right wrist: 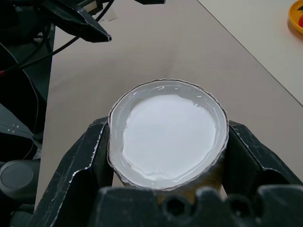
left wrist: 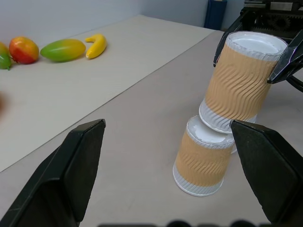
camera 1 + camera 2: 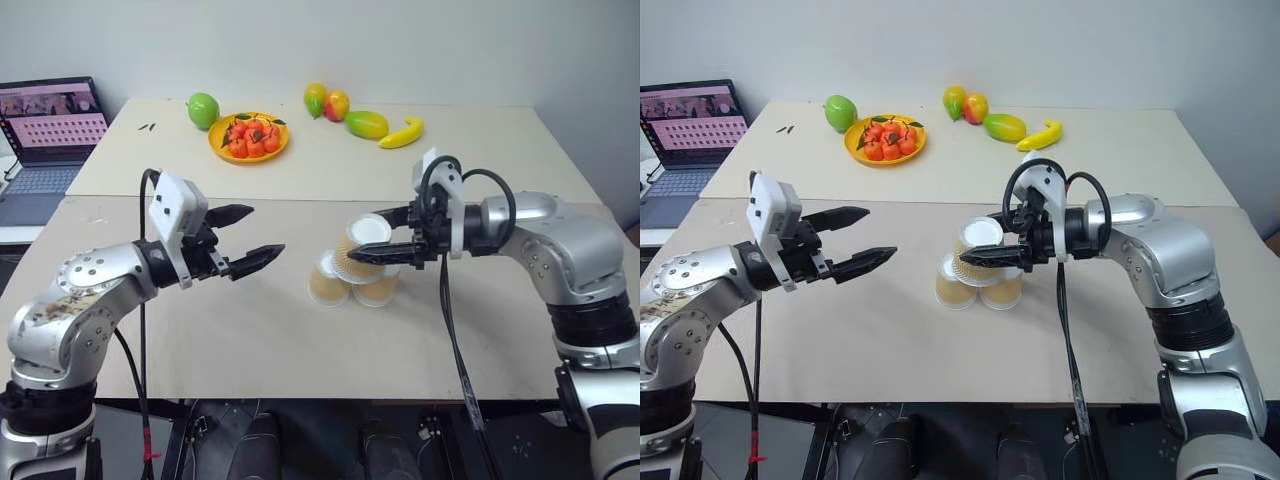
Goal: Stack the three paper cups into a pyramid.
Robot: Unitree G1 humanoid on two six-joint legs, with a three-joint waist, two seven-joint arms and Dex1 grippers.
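two paper cups stand upside down and touching, side by side, on the near table (image 3: 250, 340): the left cup (image 3: 327, 281) and the right cup (image 3: 378, 289), white bases up. the third cup (image 3: 362, 246) sits tilted above them, its lower rim resting on the base of a cup below in the left wrist view, its white base turned toward the right and up. the right claw (image 3: 383, 235) is clamped on this top cup, one black finger on each side just below the base, reaching in from the right and pointing left. the left claw (image 3: 248, 238) hangs over the table well to the left of the cups, fingers spread wide and holding nothing, aimed toward the stack. on the far table lie a green fruit (image 3: 203, 110), an orange plate (image 3: 225, 149) piled with small red fruit, a pair of red-green fruits (image 3: 327, 102), a mango (image 3: 367, 125) and a banana (image 3: 402, 133). an open laptop (image 3: 48, 125) stands at the far left.
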